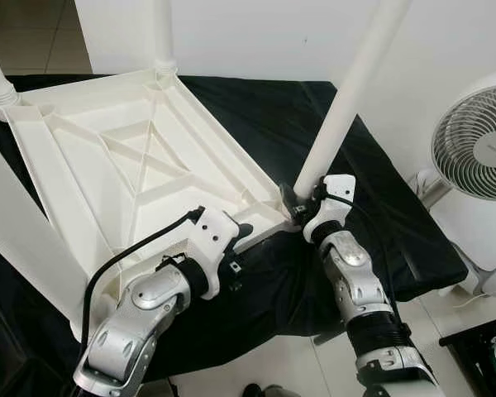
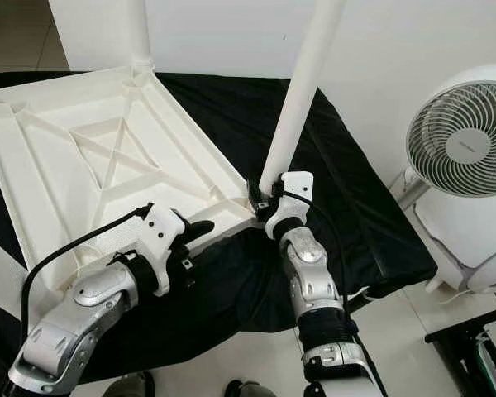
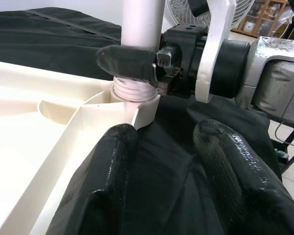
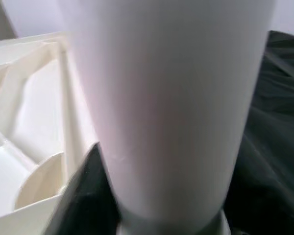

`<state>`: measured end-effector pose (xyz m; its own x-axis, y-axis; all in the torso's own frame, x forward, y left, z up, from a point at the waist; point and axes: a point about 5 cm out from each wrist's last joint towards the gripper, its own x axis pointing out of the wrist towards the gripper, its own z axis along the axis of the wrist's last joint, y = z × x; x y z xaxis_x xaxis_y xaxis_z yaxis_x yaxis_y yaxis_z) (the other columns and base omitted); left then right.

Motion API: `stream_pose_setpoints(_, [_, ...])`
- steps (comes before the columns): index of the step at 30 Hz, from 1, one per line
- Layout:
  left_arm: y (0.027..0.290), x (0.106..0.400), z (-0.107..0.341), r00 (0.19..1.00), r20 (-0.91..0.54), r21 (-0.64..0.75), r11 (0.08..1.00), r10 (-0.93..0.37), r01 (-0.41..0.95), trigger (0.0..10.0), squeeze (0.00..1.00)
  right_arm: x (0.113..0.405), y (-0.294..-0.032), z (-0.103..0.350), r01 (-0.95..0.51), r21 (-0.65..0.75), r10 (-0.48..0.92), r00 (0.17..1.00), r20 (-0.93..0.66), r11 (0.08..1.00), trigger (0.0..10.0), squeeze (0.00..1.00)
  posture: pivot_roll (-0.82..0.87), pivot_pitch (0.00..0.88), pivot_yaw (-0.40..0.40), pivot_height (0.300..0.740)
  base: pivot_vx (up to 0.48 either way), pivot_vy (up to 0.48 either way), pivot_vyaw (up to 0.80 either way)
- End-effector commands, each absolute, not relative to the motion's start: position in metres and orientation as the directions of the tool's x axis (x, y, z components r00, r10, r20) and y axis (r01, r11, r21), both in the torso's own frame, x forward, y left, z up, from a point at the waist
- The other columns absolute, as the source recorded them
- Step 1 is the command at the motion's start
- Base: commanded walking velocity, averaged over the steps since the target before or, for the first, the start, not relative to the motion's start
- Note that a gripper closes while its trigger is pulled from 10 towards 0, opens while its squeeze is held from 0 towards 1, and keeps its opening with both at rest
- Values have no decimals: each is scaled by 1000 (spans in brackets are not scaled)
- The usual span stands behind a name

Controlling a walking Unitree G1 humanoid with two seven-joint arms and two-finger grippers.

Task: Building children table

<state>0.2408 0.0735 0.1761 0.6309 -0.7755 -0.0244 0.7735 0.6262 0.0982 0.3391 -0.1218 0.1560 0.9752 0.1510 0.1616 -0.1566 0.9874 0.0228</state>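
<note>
A white plastic table top [image 1: 107, 157] lies upside down on a black cloth. A long white table leg [image 1: 347, 99] rises tilted from its near right corner, with its threaded end [image 3: 132, 92] sitting in the corner socket. My right gripper [image 1: 298, 207] is shut on the leg just above the socket; one black finger [image 3: 127, 61] crosses the leg's front. My left gripper [image 1: 241, 235] hovers open over the cloth just in front of that same corner, its two fingers [image 3: 103, 196] apart with nothing between them. The leg [image 4: 171, 98] stands very close in the right wrist view.
Other white legs [image 1: 161, 33] stand at the far corners, and one [image 1: 16, 240] is close at the left. A white fan [image 1: 479, 141] stands to the right, beyond the black cloth [image 1: 397, 223]. A white wall runs behind; tiled floor lies below.
</note>
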Motion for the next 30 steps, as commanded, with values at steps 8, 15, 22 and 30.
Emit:
stream_pose_setpoints(8, [69, 239, 174, 654, -18, 83, 651, -756, 755, 10000, 0, 333, -122, 159, 0, 134, -20, 989, 149, 991, 10000, 1000, 148, 136, -136, 740, 0, 0, 0])
stream_pose_setpoints(15, [71, 238, 169, 671, -29, 81, 667, -741, 740, 10000, 0, 329, -124, 163, -48, 66, 36, 986, 162, 997, 10000, 0, 145, 135, -143, 740, 0, 0, 0])
stream_pose_setpoints(22, [64, 229, 165, 665, -33, 23, 665, -746, 747, 10000, 0, 325, -128, 166, -83, 54, 72, 981, 182, 995, 10000, 0, 145, 140, -148, 740, 0, 0, 0])
stream_pose_setpoints(30, [66, 227, 155, 738, -20, -39, 738, -674, 673, 10000, 0, 325, -134, 166, -159, -4, 156, 968, 194, 987, 10000, 0, 154, 151, -146, 740, 0, 0, 0])
